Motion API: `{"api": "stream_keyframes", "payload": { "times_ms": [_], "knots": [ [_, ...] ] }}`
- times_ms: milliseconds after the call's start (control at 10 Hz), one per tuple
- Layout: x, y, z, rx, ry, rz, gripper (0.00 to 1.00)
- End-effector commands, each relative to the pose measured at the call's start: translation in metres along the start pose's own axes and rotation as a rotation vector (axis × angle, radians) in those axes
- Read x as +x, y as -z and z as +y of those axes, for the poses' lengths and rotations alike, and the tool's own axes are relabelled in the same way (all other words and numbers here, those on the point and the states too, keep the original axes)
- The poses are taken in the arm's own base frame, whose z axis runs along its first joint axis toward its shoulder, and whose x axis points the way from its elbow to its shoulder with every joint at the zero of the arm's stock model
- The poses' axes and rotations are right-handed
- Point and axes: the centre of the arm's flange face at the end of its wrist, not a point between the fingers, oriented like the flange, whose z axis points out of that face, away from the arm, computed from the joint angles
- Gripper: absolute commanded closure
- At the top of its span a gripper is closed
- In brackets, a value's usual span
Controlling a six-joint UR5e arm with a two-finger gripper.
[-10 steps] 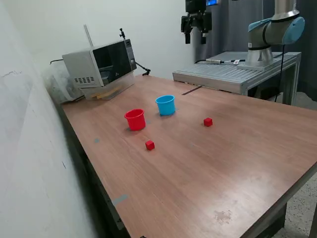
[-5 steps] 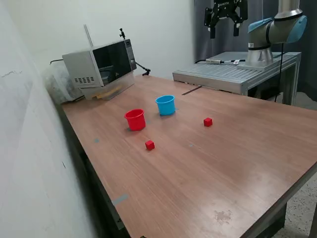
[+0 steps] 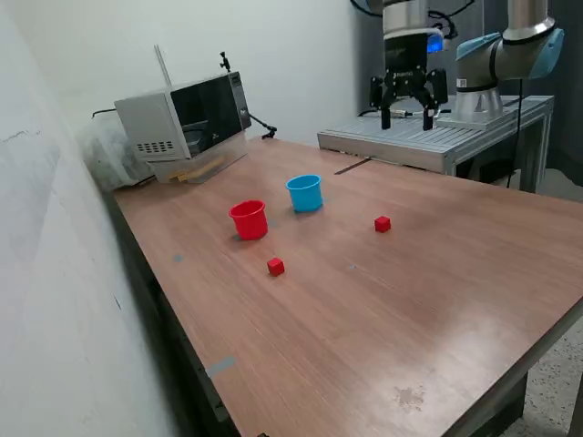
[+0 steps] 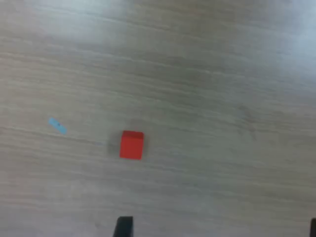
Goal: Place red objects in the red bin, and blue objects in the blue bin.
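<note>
Table (image 3: pixel 437 300) made of brown wood fills most of the exterior view. A red cup (image 3: pixel 249 219) stands on it, and a light blue cup (image 3: pixel 305 193) stands just beside it, toward the exterior view's right and a bit farther back. The two cups do not touch. One small red cube (image 3: pixel 276 266) lies on the wood near the red cup, closer to the camera. Another small red cube (image 3: pixel 383 223) lies toward the exterior view's right, apart from both cups. Both cubes sit outside the cups. A grey and black microwave (image 3: pixel 187 116) sits at the far corner of the table on the exterior view's left. The gripper (image 3: pixel 407 116) hangs high in the air above the far side of the table, pointing down. Its two black fingers are spread apart and hold nothing. A grey metal stand (image 3: pixel 428 137) with the arm's base on it is behind the table.

In the wrist view, one red cube (image 4: pixel 132 144) lies flat on the wood. A little bit of light blue tape (image 4: pixel 58 126) is stuck to the wood near it. Two dark fingertips show at the edge of the picture, well apart from the cube. The picture is a bit blurry.
</note>
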Motion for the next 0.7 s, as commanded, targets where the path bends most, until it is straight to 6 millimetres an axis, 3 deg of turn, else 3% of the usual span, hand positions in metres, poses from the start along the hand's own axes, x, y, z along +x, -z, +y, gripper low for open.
{"api": "stream_keyframes", "payload": {
  "times_ms": [0, 100, 400, 600],
  "knots": [
    [-0.007, -0.063, 0.012, 0.048, -0.011, -0.001, 0.00],
    [-0.008, -0.081, 0.011, 0.065, -0.014, -0.001, 0.00],
    [-0.008, -0.096, 0.013, 0.067, -0.013, -0.003, 0.00],
    [-0.010, -0.118, 0.013, 0.085, -0.016, -0.004, 0.00]
  ]
}}
